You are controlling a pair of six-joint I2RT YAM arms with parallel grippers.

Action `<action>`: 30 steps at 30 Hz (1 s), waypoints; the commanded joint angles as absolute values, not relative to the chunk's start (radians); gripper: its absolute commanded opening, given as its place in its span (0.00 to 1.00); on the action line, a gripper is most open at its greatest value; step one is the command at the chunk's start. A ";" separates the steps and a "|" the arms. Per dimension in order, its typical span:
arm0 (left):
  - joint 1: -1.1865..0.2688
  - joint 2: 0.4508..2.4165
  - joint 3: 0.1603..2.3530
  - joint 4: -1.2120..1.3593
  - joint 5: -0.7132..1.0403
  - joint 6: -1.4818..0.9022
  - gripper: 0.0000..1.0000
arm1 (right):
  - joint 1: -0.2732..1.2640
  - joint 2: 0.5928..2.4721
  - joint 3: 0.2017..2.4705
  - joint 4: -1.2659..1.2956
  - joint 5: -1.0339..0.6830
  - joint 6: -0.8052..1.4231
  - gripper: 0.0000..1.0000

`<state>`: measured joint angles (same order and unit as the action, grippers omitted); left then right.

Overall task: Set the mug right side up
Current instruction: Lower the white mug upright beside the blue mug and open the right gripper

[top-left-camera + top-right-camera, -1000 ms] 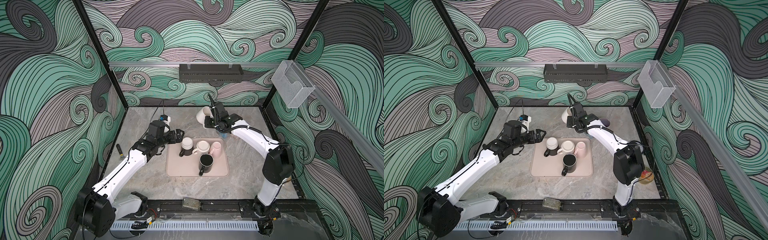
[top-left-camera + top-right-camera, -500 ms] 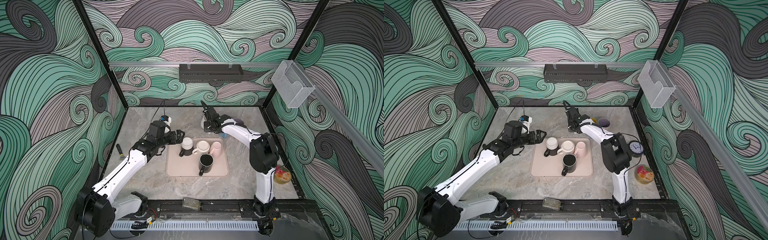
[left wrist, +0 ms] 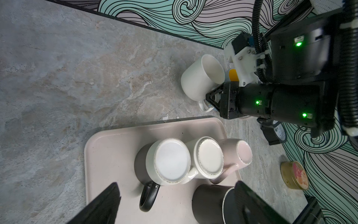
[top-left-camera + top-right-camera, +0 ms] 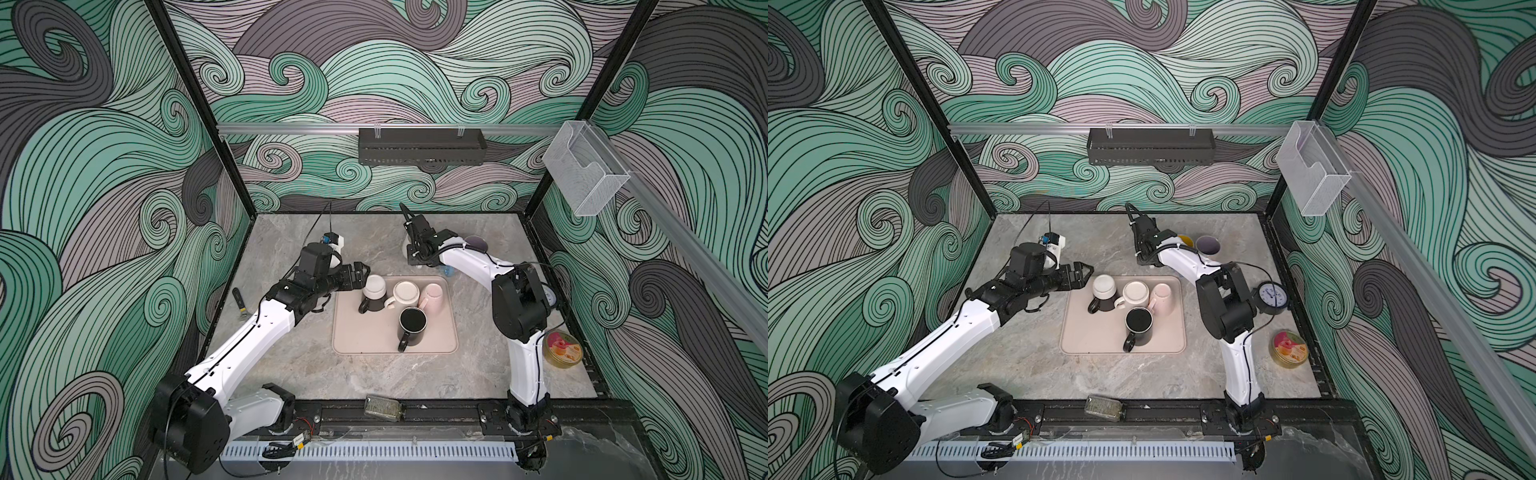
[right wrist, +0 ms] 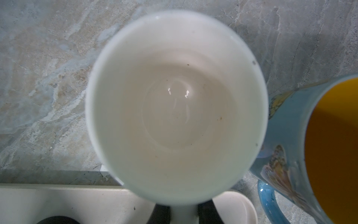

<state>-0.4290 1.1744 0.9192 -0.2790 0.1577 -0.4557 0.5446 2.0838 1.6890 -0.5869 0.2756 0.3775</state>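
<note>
Where the left gripper [image 4: 362, 276] hung: beside the tray's left edge, just short of the dark mug, its jaws spread wide and empty. I judged it had no part in this step and was best left parked.
Tray [image 4: 353, 332]: it lay on the worktop [image 4: 291, 365], carrying a dark mug [image 4: 375, 286], a cream mug [image 4: 406, 292] and a pink mug [image 4: 433, 293] in a row, all base-up. A black mug [image 4: 412, 326] stood mouth-up in front of them.
White mug [image 3: 201, 77]: I took this one for the task's. It was off the tray, beyond its far edge. In the left wrist view it leaned, mouth tipped toward the right arm. I could not tell whether its base touched the worktop.
Right gripper [image 3: 210, 100]: its jaws were clenched on the white mug's handle.
Blue mug [image 5: 286, 155]: yellow inside, it stood just beside the white mug.
Step in hand: by my reading, setting the turned mug down.
Doing it well: I judged the wrist needed to roll until the rim sat level, then lower slowly until the base lay flat. Only then should the jaws let go; a release while leaning risked a rock into the blue mug.
Withdrawal: I reckoned backing out along the handle's line was safest, so the jaws neither dragged the handle nor clipped the tray rim.
</note>
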 commanded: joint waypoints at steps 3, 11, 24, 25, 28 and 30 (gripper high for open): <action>-0.439 1.180 0.915 -0.295 0.165 -0.440 0.93 | 0.535 2.090 1.700 -0.539 0.323 0.378 0.00; -0.442 1.175 0.904 -0.295 0.164 -0.446 0.93 | 0.534 2.103 1.669 -0.537 0.332 0.387 0.00; -0.446 1.184 0.889 -0.279 0.163 -0.453 0.93 | 0.523 2.105 1.627 -0.514 0.335 0.395 0.00; -0.446 1.186 0.888 -0.279 0.163 -0.455 0.93 | 0.523 2.104 1.624 -0.511 0.334 0.396 0.00; -0.446 1.189 0.885 -0.279 0.161 -0.459 0.93 | 0.521 2.108 1.617 -0.506 0.333 0.403 0.00; -0.448 1.191 0.885 -0.278 0.162 -0.458 0.93 | 0.521 2.108 1.611 -0.503 0.328 0.410 0.00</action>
